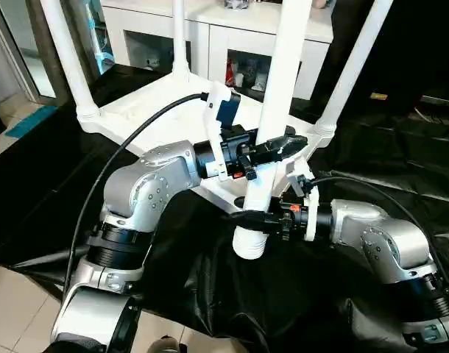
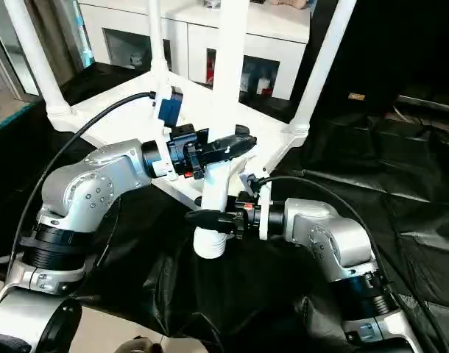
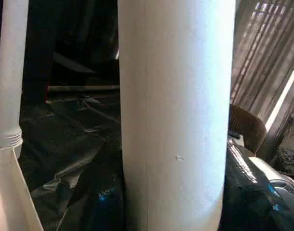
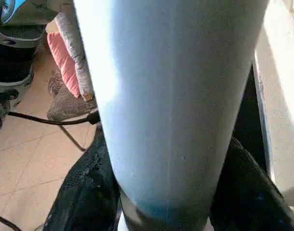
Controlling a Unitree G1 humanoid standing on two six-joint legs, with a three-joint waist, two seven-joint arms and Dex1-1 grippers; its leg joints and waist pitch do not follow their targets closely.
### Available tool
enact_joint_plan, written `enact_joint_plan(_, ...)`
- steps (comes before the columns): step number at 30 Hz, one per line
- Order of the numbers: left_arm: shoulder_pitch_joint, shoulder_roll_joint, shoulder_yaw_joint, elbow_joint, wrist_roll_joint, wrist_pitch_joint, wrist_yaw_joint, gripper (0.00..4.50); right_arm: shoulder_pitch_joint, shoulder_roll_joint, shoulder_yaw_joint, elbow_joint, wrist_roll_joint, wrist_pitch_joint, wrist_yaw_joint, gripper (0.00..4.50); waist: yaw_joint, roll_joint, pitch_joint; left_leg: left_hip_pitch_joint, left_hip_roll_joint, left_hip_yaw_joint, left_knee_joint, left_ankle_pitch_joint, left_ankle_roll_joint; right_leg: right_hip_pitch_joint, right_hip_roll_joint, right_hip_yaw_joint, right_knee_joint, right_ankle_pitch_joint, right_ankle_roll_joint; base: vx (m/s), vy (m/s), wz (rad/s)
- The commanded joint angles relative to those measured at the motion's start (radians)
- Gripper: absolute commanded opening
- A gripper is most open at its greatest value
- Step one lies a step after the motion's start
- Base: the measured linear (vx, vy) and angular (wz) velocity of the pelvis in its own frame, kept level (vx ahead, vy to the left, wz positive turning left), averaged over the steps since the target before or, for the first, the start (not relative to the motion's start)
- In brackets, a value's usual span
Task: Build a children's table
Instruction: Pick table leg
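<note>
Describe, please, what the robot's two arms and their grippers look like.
Both arms have rounded silver metal casings with small screws and black ribbed joint rings. The left arm carries a white wrist bracket with a blue block; a black cable arcs over each arm. The left gripper and right gripper are black, with small red marks.

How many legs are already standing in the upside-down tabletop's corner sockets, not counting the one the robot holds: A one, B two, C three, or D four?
C: three legs rise from the tabletop, while the fourth leg sits between both grippers.

white table leg (image 1: 280, 88), black sheet (image 1: 283, 294)
</note>
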Motion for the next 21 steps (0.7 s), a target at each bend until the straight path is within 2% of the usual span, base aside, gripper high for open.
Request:
enact_joint_plan(1,-0.009,-0.002,0.002,-0.006,0.005,-0.005,0.013,1.80,0.008,-0.016,-0.006,0.004,-0.012,-0.006,-0.004,1.95,0.002,0.001,-0.076,0.025,0.061,-0.034,-0.072,-0.197,-0.016,0.048,-0.081,0.051,-0.074,-0.237,-0.186,0.000,0.000,0.00)
enact_joint_plan(2,-0.011,-0.006,0.008,0.000,0.002,-0.001,0.019,2.36,0.008,-0.015,-0.006,0.004,-0.013,-0.009,-0.006,1.95,0.001,0.001,-0.076,0.025,0.061,-0.034,-0.071,-0.199,-0.017,0.048,-0.081,0.051,-0.075,-0.242,-0.184,0.000,0.000,0.00)
enact_joint_plan(3,-0.012,-0.009,0.015,0.004,-0.011,0.009,0.017,2.50,0.007,-0.015,-0.008,0.006,-0.015,-0.012,-0.008,1.95,0.002,0.003,-0.076,0.025,0.061,-0.034,-0.071,-0.198,-0.018,0.048,-0.082,0.051,-0.074,-0.240,-0.185,0.000,0.000,0.00)
enact_joint_plan(6,-0.007,-0.022,0.045,0.000,-0.044,0.006,0.012,2.52,0.008,-0.012,-0.014,0.013,-0.023,-0.029,-0.016,1.94,0.002,0.001,-0.076,0.025,0.061,-0.034,-0.071,-0.202,-0.021,0.049,-0.082,0.050,-0.076,-0.245,-0.185,0.000,0.000,0.00)
enact_joint_plan(7,-0.006,-0.032,0.060,0.004,-0.049,-0.008,0.020,2.62,0.009,-0.009,-0.018,0.015,-0.025,-0.035,-0.021,1.93,0.000,0.000,-0.076,0.025,0.061,-0.034,-0.071,-0.203,-0.021,0.048,-0.081,0.050,-0.076,-0.243,-0.187,0.000,0.000,0.00)
enact_joint_plan(8,-0.004,-0.054,0.095,0.029,-0.046,-0.074,0.040,2.89,0.010,0.002,-0.031,0.020,-0.025,-0.049,-0.036,1.93,0.002,0.000,-0.076,0.024,0.060,-0.034,-0.070,-0.201,-0.019,0.049,-0.082,0.050,-0.077,-0.240,-0.189,0.000,0.000,0.00)
enact_joint_plan(9,-0.003,-0.061,0.107,0.036,-0.047,-0.094,0.046,2.89,0.010,0.006,-0.035,0.022,-0.026,-0.054,-0.043,1.93,0.001,-0.002,-0.077,0.024,0.061,-0.034,-0.071,-0.199,-0.017,0.050,-0.082,0.050,-0.077,-0.235,-0.190,0.000,0.000,0.00)
enact_joint_plan(11,-0.003,-0.100,0.183,0.077,-0.083,-0.154,0.082,2.96,0.008,0.031,-0.063,0.034,-0.023,-0.071,-0.078,1.93,0.001,-0.002,-0.076,0.022,0.057,-0.033,-0.068,-0.201,-0.013,0.050,-0.084,0.049,-0.080,-0.244,-0.192,0.000,0.000,0.00)
enact_joint_plan(13,-0.007,-0.128,0.254,0.110,-0.138,-0.174,0.110,2.96,0.004,0.056,-0.089,0.047,-0.023,-0.092,-0.114,1.93,0.002,-0.003,-0.078,0.022,0.059,-0.035,-0.070,-0.199,-0.012,0.051,-0.082,0.048,-0.077,-0.238,-0.188,0.000,0.000,0.00)
enact_joint_plan(14,-0.011,-0.145,0.315,0.137,-0.189,-0.188,0.124,2.96,0.003,0.075,-0.109,0.055,-0.023,-0.116,-0.142,1.93,0.001,-0.001,-0.078,0.023,0.058,-0.033,-0.069,-0.198,-0.011,0.048,-0.082,0.049,-0.077,-0.229,-0.191,0.000,0.000,0.00)
enact_joint_plan(16,-0.014,-0.139,0.333,0.153,-0.198,-0.193,0.125,2.96,0.000,0.086,-0.121,0.065,-0.028,-0.131,-0.167,1.91,0.001,-0.001,-0.079,0.023,0.057,-0.033,-0.069,-0.197,-0.010,0.049,-0.082,0.048,-0.076,-0.222,-0.196,0.000,0.000,0.00)
enact_joint_plan(17,-0.017,-0.106,0.332,0.186,-0.167,-0.224,0.095,2.96,-0.008,0.103,-0.145,0.088,-0.047,-0.174,-0.219,1.90,0.000,0.001,-0.079,0.027,0.058,-0.034,-0.071,-0.200,-0.010,0.045,-0.079,0.048,-0.077,-0.227,-0.188,0.000,0.000,0.00)
enact_joint_plan(18,-0.018,-0.079,0.313,0.210,-0.125,-0.253,0.072,2.96,-0.013,0.108,-0.155,0.102,-0.060,-0.200,-0.247,1.90,-0.001,0.001,-0.077,0.026,0.057,-0.034,-0.072,-0.202,-0.011,0.043,-0.079,0.048,-0.080,-0.238,-0.179,0.000,0.000,0.00)
enact_joint_plan(19,-0.019,-0.064,0.300,0.225,-0.097,-0.272,0.058,2.96,-0.015,0.110,-0.160,0.110,-0.068,-0.214,-0.262,1.90,-0.003,0.003,-0.078,0.028,0.056,-0.034,-0.075,-0.210,-0.017,0.043,-0.077,0.049,-0.081,-0.261,-0.157,0.000,0.000,0.00)
enact_joint_plan(20,-0.014,-0.001,0.202,0.270,0.040,-0.367,-0.006,2.96,-0.020,0.114,-0.171,0.125,-0.096,-0.256,-0.296,1.90,-0.003,0.003,-0.077,0.029,0.058,-0.037,-0.078,-0.205,-0.020,0.043,-0.078,0.049,-0.085,-0.265,-0.142,0.000,0.000,0.00)
enact_joint_plan(21,-0.014,-0.001,0.202,0.270,0.040,-0.367,-0.006,2.96,-0.020,0.114,-0.171,0.125,-0.096,-0.256,-0.296,1.90,-0.002,0.005,-0.078,0.032,0.059,-0.038,-0.079,-0.204,-0.023,0.039,-0.077,0.050,-0.084,-0.267,-0.127,0.000,0.000,0.00)
